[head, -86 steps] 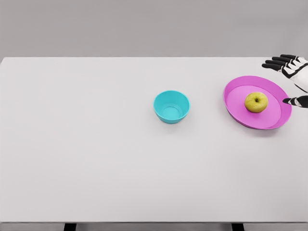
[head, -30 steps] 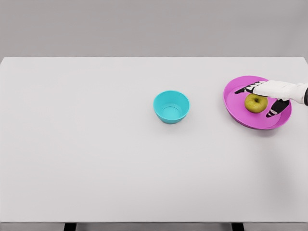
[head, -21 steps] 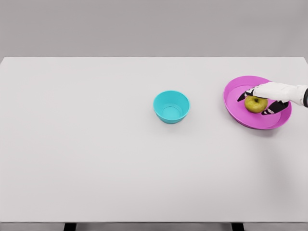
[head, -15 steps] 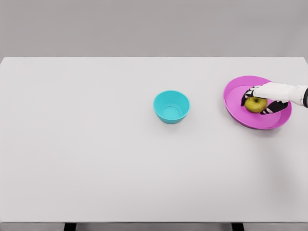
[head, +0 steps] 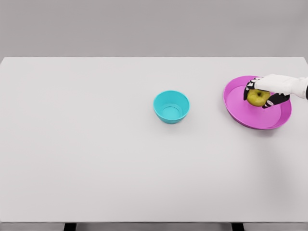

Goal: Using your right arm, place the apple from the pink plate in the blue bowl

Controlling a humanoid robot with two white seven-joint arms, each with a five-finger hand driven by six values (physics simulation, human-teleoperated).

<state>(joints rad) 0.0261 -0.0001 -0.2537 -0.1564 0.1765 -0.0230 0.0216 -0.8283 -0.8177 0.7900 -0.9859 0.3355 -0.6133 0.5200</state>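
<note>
A yellow-green apple [head: 259,97] is held just above the pink plate [head: 240,108] at the right of the white table. My right hand [head: 261,95] comes in from the right edge and is shut on the apple, fingers curled over its far side and thumb on its near side. The blue bowl [head: 171,106] stands upright and empty near the table's middle, well to the left of the plate. The left arm does not show.
The white table [head: 96,144] reaches a front edge near the bottom of the view, with dark legs below. A grey wall stands behind its far edge.
My right hand came down from the table's far right corner onto the plate, curled its fingers around the apple, and has lifted it slightly up and back.
</note>
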